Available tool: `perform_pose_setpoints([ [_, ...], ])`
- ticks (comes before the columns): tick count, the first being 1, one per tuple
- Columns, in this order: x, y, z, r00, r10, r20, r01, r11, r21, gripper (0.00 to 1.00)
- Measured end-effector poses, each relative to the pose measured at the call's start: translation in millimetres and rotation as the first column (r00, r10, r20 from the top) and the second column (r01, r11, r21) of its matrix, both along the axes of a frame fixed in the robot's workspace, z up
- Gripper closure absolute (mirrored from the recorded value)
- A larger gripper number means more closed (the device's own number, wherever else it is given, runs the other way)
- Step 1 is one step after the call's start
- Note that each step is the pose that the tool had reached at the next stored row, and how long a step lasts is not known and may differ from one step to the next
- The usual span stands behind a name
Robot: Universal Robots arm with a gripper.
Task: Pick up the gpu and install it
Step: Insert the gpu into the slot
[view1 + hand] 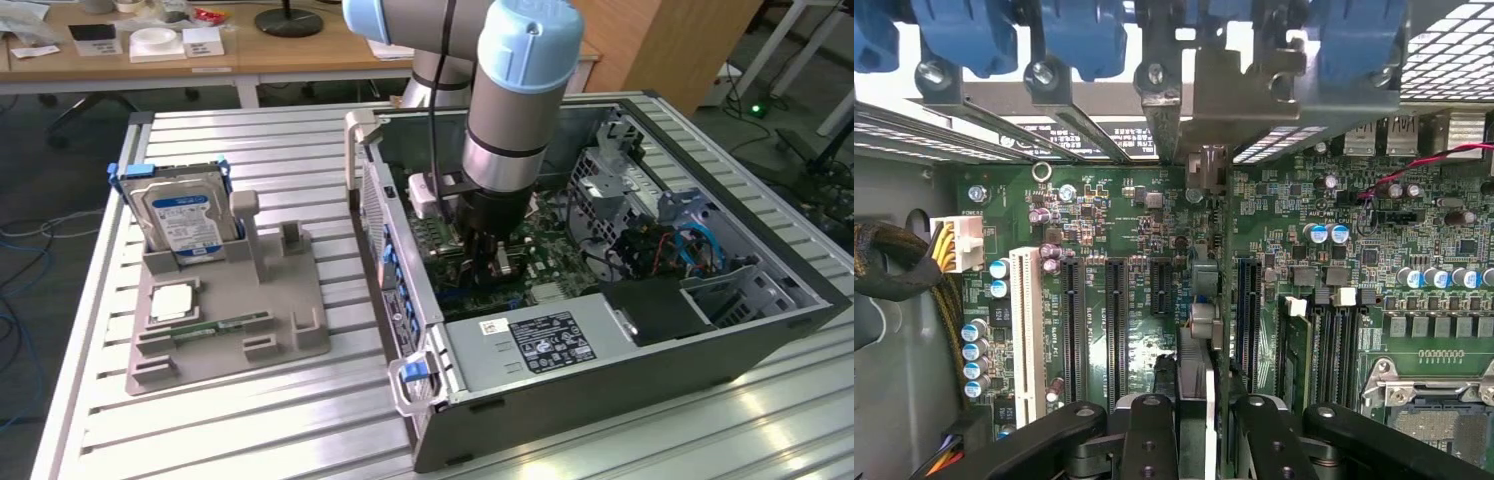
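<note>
My gripper (489,250) is down inside the open computer case (400,250), just above the green motherboard (547,265). In the wrist view the gripper (1199,425) is shut on the gpu (1195,340), a thin card seen edge-on between the two black fingers (1149,440). The card stands upright over the row of expansion slots (1116,320). Its pale metal end bracket (1204,150) reaches the rear slot openings under the blue clips (1084,35). I cannot tell whether its lower edge sits in a slot.
A power supply (541,340) closes the near end of the case and a drive cage (667,215) with cables stands on the exterior view's right. A cable bundle (894,265) lies beside the board. Outside, a grey holder (254,300) carries a hard drive (187,220) and a memory stick (220,325).
</note>
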State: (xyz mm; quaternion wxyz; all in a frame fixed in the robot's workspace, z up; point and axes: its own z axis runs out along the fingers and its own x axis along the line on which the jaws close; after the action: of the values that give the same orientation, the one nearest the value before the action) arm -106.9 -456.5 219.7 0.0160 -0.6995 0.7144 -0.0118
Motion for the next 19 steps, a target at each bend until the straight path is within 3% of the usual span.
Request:
perform_pose_setpoints([
  [5,-0.3,0.0,3.8,1.0,0.0,0.0031,0.0,1.0,0.0,0.72],
  [6,-0.2,0.0,5.4,1.0,0.0,0.0041,0.0,1.0,0.0002,0.65],
  [7,-0.1,0.0,7.4,1.0,0.0,0.0053,0.0,1.0,0.0004,0.65],
  [19,-0.1,0.0,42.1,0.9997,0.0,0.0232,0.0,1.0,0.0003,0.65],
])
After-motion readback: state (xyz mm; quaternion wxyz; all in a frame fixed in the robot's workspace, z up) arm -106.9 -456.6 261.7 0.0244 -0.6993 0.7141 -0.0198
